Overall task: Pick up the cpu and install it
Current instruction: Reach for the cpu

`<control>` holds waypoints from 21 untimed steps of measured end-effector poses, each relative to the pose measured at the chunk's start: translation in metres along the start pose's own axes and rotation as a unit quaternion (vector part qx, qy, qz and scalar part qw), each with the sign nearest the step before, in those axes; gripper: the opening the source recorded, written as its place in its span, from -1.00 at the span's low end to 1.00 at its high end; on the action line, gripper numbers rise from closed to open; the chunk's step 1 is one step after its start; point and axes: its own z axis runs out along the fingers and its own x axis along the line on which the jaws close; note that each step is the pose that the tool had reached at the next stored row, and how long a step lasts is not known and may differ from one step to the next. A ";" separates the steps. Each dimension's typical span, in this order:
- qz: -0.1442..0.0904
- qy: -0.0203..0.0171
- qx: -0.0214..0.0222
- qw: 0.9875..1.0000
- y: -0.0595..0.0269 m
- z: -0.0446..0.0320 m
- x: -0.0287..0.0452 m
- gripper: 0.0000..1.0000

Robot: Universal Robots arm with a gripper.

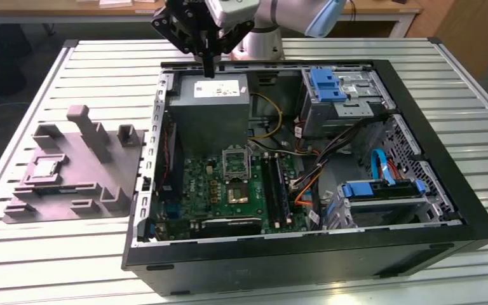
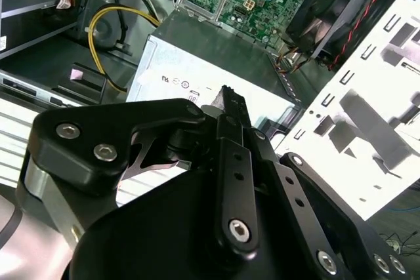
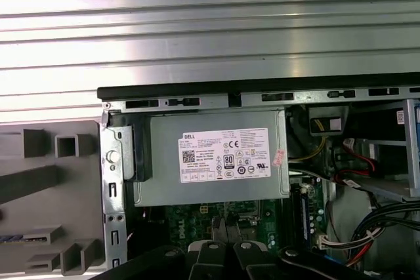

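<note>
The gripper (image 1: 209, 70), fingers (image 2: 233, 113) pressed together, hovers upper centre in the exterior view. If it came down closed, it could scrape the power supply below it.

A robot lab workbench, from where I sit.
My arm (image 1: 288, 19) stands at a slatted metal table (image 1: 58, 254) carrying an opened computer case (image 1: 312, 255) and a grey moulded holder (image 1: 100, 185), with wooden desks (image 1: 58, 7) behind.

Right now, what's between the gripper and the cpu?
In the exterior view, the computer case's side wall and the grey holder's tall posts lie between the gripper and the cpu.
</note>
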 end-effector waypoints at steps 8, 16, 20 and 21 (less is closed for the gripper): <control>0.000 0.000 0.000 1.000 -0.0001 0.0002 0.0014 -0.79; 0.000 0.000 0.000 1.000 -0.0005 0.0012 0.0056 -0.79; 0.000 0.000 0.000 1.000 -0.0005 0.0013 0.0064 -0.79; 0.000 0.000 0.000 1.000 -0.0006 0.0014 0.0067 -0.79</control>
